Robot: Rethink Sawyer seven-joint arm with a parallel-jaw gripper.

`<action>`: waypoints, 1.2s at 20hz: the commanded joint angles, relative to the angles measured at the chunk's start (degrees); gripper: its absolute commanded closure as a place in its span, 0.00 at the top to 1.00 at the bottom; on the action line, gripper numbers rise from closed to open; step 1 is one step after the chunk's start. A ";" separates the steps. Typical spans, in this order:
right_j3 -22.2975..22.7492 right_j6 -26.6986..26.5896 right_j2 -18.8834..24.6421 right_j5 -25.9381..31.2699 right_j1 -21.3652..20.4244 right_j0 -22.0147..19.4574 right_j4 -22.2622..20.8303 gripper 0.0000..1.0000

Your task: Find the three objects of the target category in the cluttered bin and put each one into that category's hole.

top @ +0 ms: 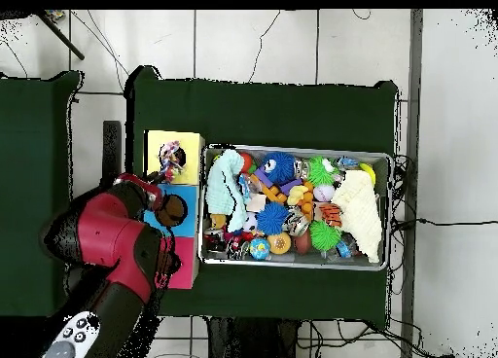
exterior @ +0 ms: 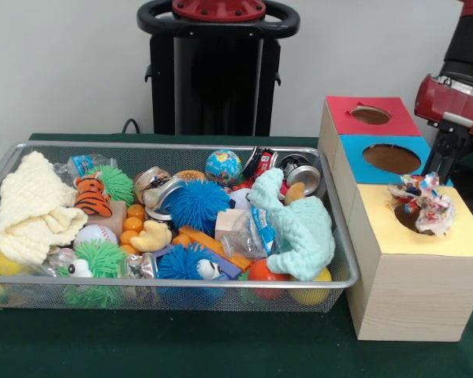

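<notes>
The wire-mesh bin (exterior: 181,146) holds many toys. The pale-yellow knitted cloth (exterior: 31,209) lies at its left end. The mint-green knitted cloth (exterior: 299,224) lies at its right end. The small white printed cloth (exterior: 422,203) sits crumpled on the hole of the yellow-topped box (exterior: 457,236), outside the bin. The blue-topped box's hole (exterior: 392,158) is uncovered. My gripper (exterior: 448,157) hangs just right of the blue top, above and behind the white cloth, which it holds in its fingertips. In the overhead view the gripper (top: 148,187) is between the white cloth (top: 173,160) and the blue hole (top: 175,210).
The red-topped box (exterior: 370,116) stands behind the blue one, all three in a row right of the bin. Spiky blue (exterior: 195,205) and green (exterior: 102,260) balls, a globe ball (exterior: 223,166), cans and a toy tiger (exterior: 91,197) fill the bin. The pedestal (exterior: 213,71) stands behind.
</notes>
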 commanded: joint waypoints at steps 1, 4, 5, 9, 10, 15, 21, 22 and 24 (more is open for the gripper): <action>-2.33 15.19 2.56 5.23 0.74 -1.37 1.23 0.00; -1.78 14.73 2.53 4.09 0.91 -1.77 0.97 0.00; -1.51 14.70 2.61 3.84 0.90 -1.83 0.96 0.00; -0.90 14.43 3.07 2.64 0.96 -2.11 0.91 0.00; -0.83 14.43 3.07 2.53 0.98 -2.13 0.90 0.00; -0.54 14.37 3.26 1.87 1.06 -2.21 0.90 0.00; -0.82 14.15 3.06 2.69 1.03 -2.41 0.72 0.00; -0.75 14.42 3.40 3.47 0.81 -2.64 0.97 0.00; -0.45 14.32 3.93 3.72 0.44 -3.02 1.05 1.00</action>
